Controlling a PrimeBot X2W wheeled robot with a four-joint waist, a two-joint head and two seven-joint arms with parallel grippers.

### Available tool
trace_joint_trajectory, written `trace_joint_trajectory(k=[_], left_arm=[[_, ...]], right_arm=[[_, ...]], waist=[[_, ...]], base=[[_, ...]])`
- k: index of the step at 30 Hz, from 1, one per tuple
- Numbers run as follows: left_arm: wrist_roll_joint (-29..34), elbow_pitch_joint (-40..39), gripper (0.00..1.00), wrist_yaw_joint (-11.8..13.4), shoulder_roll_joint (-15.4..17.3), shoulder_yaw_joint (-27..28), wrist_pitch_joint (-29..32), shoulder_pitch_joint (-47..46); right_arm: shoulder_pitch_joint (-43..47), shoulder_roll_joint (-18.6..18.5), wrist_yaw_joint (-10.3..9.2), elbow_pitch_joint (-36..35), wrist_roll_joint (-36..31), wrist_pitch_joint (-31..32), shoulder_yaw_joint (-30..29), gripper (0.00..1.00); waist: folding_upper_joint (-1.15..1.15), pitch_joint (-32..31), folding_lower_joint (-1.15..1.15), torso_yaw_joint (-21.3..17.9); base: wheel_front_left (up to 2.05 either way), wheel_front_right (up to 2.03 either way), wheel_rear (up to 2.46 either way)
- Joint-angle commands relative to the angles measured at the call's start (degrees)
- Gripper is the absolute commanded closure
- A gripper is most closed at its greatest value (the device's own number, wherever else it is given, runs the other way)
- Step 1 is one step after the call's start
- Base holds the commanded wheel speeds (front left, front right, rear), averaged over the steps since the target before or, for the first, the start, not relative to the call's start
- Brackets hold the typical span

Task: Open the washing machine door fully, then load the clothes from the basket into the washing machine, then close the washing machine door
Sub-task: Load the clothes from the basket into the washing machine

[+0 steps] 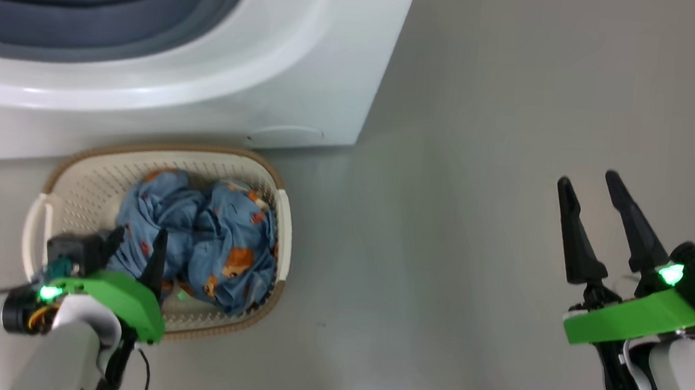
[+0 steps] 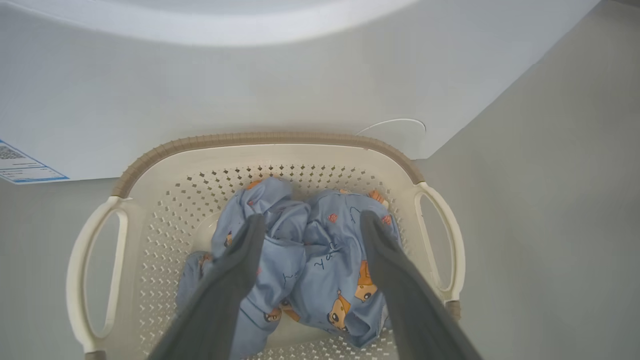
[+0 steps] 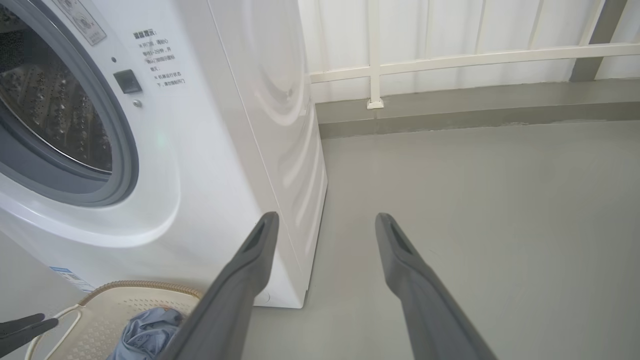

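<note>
The washing machine (image 1: 220,73) stands at the upper left, its drum opening (image 3: 50,115) uncovered inside the grey gasket; the washing machine door is out of view. On the floor in front of it sits the cream basket (image 1: 101,175) with its brown rim, and the light blue clothes (image 1: 207,240) lie bunched inside it. My left gripper (image 1: 138,243) hangs open just above the near side of the pile. In the left wrist view the left gripper (image 2: 312,218) straddles the clothes (image 2: 325,260) without closing on them. My right gripper (image 1: 588,180) is open and empty over bare floor, far to the right.
Grey floor (image 1: 456,228) stretches to the right of the machine and basket. A white railing (image 3: 450,57) and a low kerb (image 3: 475,112) close off the far side. The machine's front carries a blue label (image 2: 25,167) and a round cover (image 2: 395,131) behind the basket.
</note>
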Motion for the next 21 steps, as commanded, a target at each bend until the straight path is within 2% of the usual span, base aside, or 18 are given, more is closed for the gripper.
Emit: trace_joint_trajectory(k=[1, 7, 10, 21], left_arm=[[0.40, 1.11, 0.00, 0.05, 2.16, 0.87, -0.04, -2.05], [0.49, 8.13, 0.00, 0.22, 3.48, 0.12, 1.79, -8.94], [0.94, 10.24, 0.00, 1.28, 4.06, -0.45, 3.24, -11.53], [1.15, 12.82, 0.00, 4.46, 6.06, -1.46, 9.14, -17.90]], right_arm=[[-1.06, -0.47, 0.25, -1.60, 0.47, -0.52, 1.00, 0.00], [-3.49, -0.26, 0.25, -2.22, 0.70, -0.52, 0.95, 0.00], [-4.50, -0.23, 0.25, -2.51, 0.75, -0.52, 1.09, 0.00], [-7.20, 0.04, 0.25, -3.83, 0.76, -0.52, 1.81, 0.00]], waist=[[0.00, 4.59, -0.01, -1.69], [0.00, 9.56, -0.01, -2.19], [0.00, 11.62, -0.01, -2.39], [0.00, 17.26, -0.01, -3.17]], base=[[0.00, 0.00, 0.00], [0.00, 0.00, 0.00], [0.00, 0.00, 0.00], [0.00, 0.00, 0.00]])
